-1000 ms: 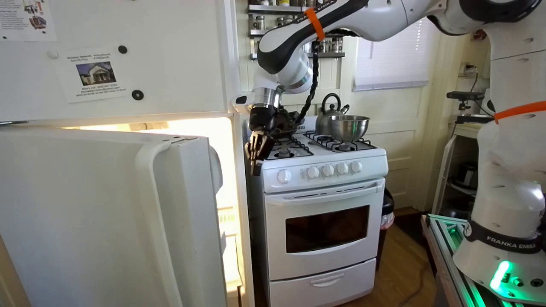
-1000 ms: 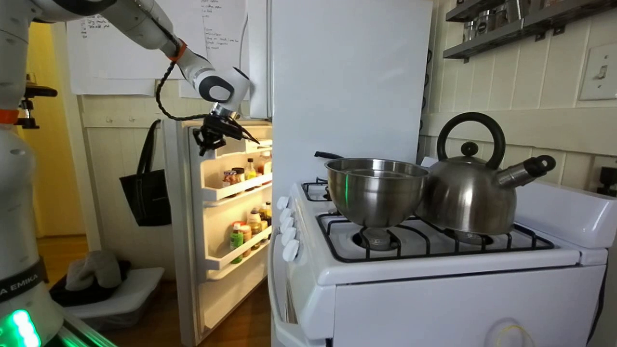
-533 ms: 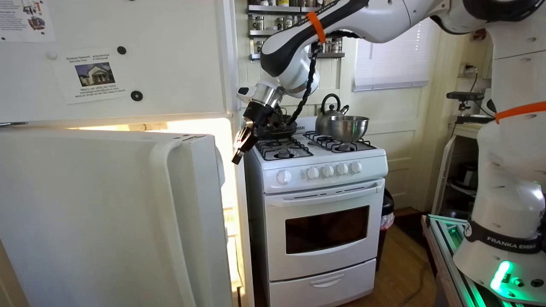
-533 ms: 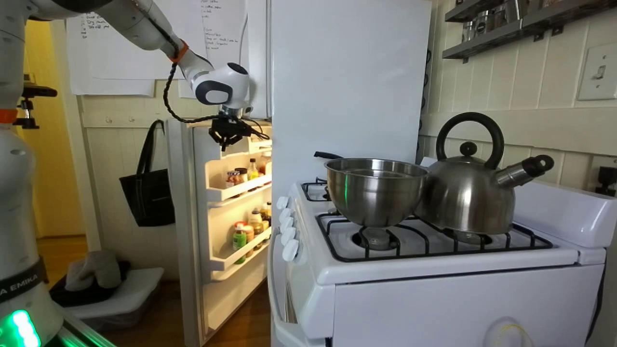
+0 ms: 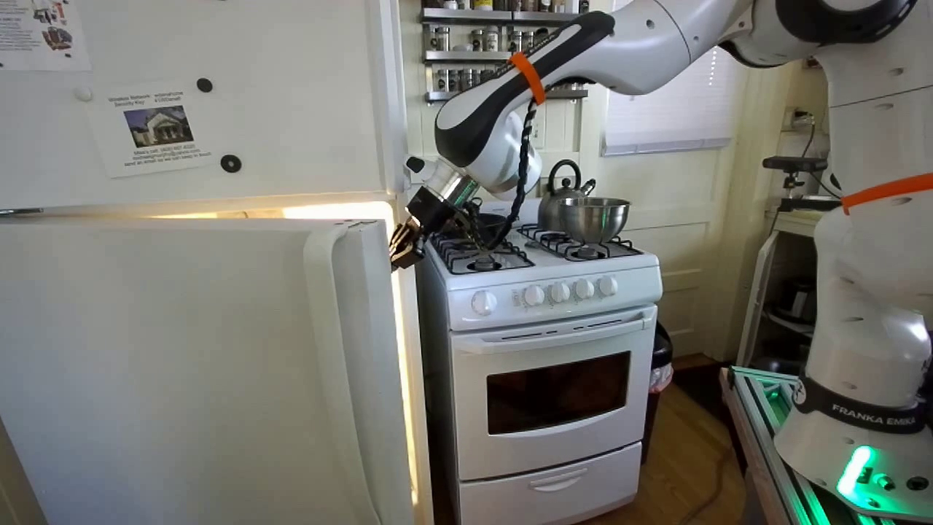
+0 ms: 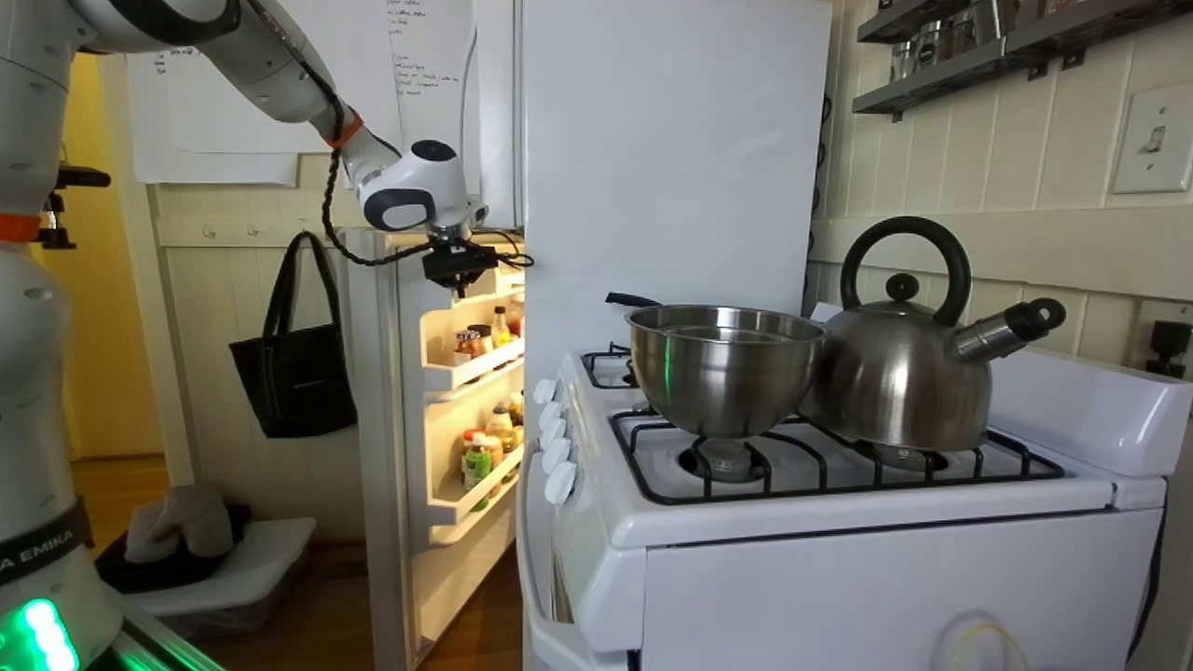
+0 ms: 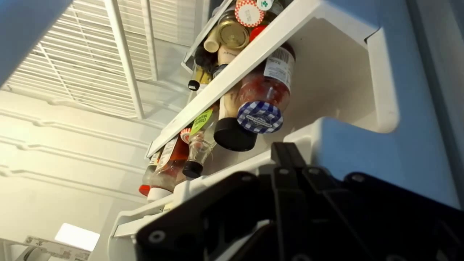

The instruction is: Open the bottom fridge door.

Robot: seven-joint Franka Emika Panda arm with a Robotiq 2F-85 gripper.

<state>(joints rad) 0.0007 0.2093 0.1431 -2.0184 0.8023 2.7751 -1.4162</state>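
Clearly nearest, bottom fridge door (image 5: pixel 168 364): it stands ajar, with a narrow lit gap between its free edge and the fridge body (image 6: pixel 671 158); its long axis is upright.
Jaws: those of the gripper (image 7: pixel 288 146) are pressed together, and nothing is seen between them.
Gap: the tips are on the inner side of the door, at its free edge, a little below the upper corner; whether they touch it, one cannot tell.
Push, as judged: the door lies to the outer side of the jaws, so a sweep away from the fridge body should swing it wider.
Arm (image 5: pixel 656 44): the only one; it slopes down from high, and its wrist tilts toward the gap.
Stove (image 5: pixel 503 313): farther, beside the fridge body; kettle (image 6: pixel 895 382) and bowl (image 6: pixel 722 377) stand on its top, nearer the edge away from the fridge body.
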